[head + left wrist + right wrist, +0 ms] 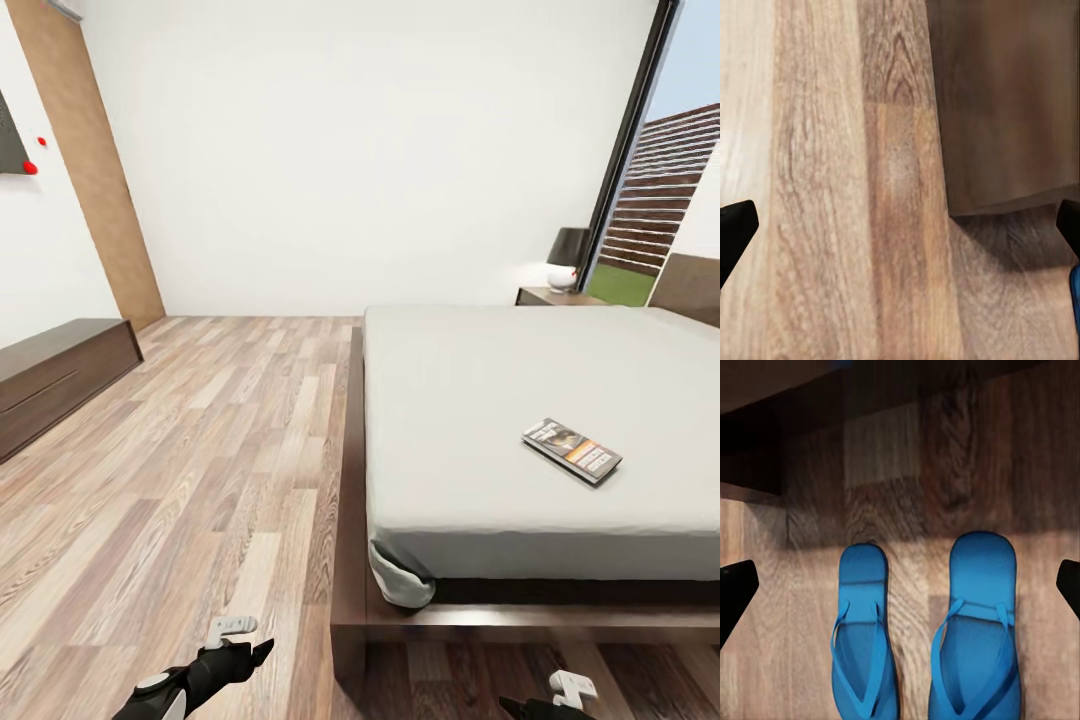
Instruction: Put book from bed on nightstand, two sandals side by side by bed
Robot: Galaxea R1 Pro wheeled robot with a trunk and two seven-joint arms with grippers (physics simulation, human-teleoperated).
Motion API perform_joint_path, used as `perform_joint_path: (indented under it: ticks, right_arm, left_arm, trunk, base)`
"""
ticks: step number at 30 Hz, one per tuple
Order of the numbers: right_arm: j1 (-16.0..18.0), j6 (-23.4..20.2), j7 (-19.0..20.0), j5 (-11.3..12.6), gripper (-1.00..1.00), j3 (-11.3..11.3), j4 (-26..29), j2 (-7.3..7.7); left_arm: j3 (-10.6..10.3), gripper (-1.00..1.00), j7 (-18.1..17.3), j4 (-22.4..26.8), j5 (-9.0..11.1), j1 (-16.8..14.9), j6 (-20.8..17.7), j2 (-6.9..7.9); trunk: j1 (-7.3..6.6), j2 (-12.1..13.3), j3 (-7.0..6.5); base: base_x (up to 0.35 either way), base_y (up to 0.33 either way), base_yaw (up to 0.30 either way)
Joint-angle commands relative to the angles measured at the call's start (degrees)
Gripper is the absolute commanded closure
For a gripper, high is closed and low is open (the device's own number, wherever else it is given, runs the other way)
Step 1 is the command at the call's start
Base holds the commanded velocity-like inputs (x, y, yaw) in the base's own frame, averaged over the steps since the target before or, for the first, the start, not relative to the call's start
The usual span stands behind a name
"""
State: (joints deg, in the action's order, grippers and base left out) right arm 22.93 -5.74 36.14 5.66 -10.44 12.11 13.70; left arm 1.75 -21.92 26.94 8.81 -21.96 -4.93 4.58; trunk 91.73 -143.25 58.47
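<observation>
**Book on the mattress, sandals paired beside the bed frame**

We take the bed [520, 420] as our landmark. The book [571, 451] lies flat on its pale mattress, toward the foot end and nearer the side away from the window, well apart from every edge. Beyond the far corner of the bed stands a nightstand [556, 297], dark and square, carrying a lamp [566, 259] with a black shade and a white round base. Across the wood-plank floor [200, 450] from the bed, against the opposite wall, sits a long low dark cabinet [55, 378].

In the right wrist view the two sandals [926, 634] lie on the floor side by side, heels toward the dark frame of the bed and just short of it — parallel, near each other but not touching. A sliver of blue also shows at the edge of the left wrist view, beside the frame's corner.

The left gripper [243, 645] hangs low over the floor off the foot corner of the bed; its dark fingertips [736, 229] sit at opposite edges of its wrist view, so we read the jaws as spread wide with nothing between them. The right gripper [548, 700] hangs just off the near long side of the bed — its jaws likewise stand far apart, framing both sandals without touching either.
</observation>
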Motion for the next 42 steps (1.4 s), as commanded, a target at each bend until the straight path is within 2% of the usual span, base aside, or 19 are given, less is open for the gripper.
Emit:
perform_joint_path:
  ticks: [1, 42]
  right_arm:
    - [0.01, -0.59, 0.23, 0.58, -1.0, -0.11, 0.03, 0.01]
    - [0.01, -0.58, 0.22, 0.55, -1.0, -0.11, 0.02, 0.01]
  left_arm:
    - [0.18, -1.0, -0.32, 0.05, 0.53, -0.01, -0.52, -0.01]
    - [0.18, -1.0, -0.24, 0.04, 0.57, -0.01, -0.48, -0.01]
  trunk:
    - [-0.04, 0.0, -0.18]
    - [-8.87, 16.1, -7.57]
  base:
    - [0.0, 0.0, 0.0]
    - [0.0, 0.0, 0.0]
